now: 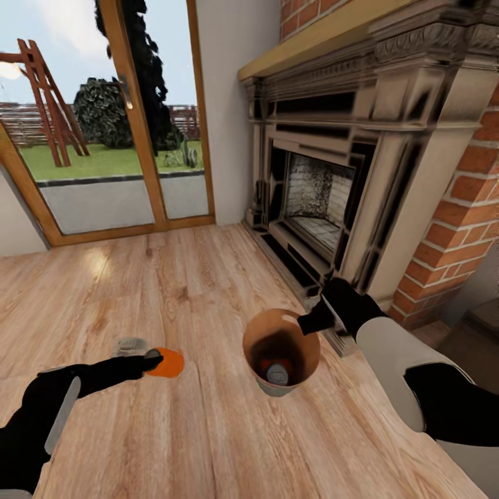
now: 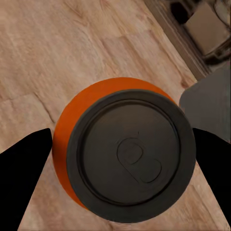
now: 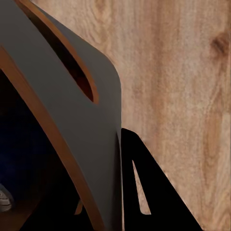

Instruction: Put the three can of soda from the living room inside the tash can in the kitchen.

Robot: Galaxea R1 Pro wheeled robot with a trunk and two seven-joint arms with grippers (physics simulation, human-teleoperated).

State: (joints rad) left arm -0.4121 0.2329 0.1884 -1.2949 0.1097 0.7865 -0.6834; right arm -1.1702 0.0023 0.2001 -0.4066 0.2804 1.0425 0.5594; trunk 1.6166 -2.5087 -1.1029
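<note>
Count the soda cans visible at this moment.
2: an orange can at the left gripper, and one can inside the bin. Others may be hidden.

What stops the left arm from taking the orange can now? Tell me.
Probably nothing. The left gripper is already at the orange can, a black finger showing on each side of it, with bare wood floor around. Whether the fingers are pressing the can, the pictures do not settle.

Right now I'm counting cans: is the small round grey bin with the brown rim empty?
Not empty. The small round grey bin holds a silvery-topped can at its bottom.
</note>
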